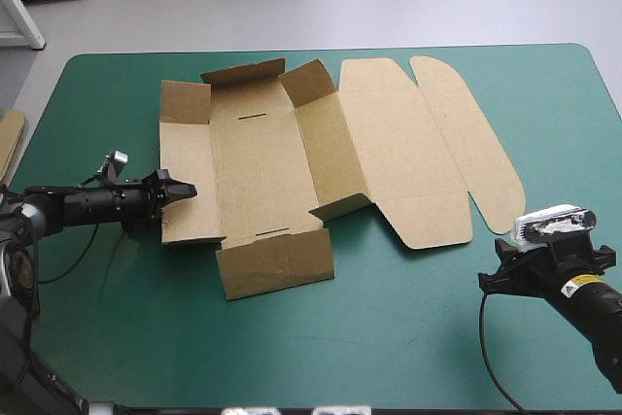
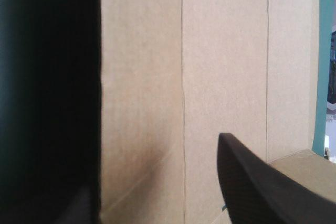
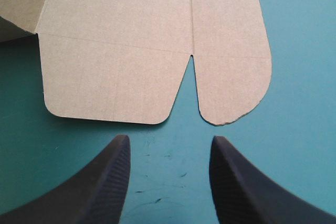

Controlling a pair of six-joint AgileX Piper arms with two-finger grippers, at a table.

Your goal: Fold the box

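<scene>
Spread astride the left wall of the box, the left gripper could drag the whole sheet, as the right gripper hangs spread, bracing nothing.

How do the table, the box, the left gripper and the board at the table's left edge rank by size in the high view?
1. table
2. box
3. board and left gripper: both small and much alike; the picture's edge cuts the board, so I do not rank them.
</scene>
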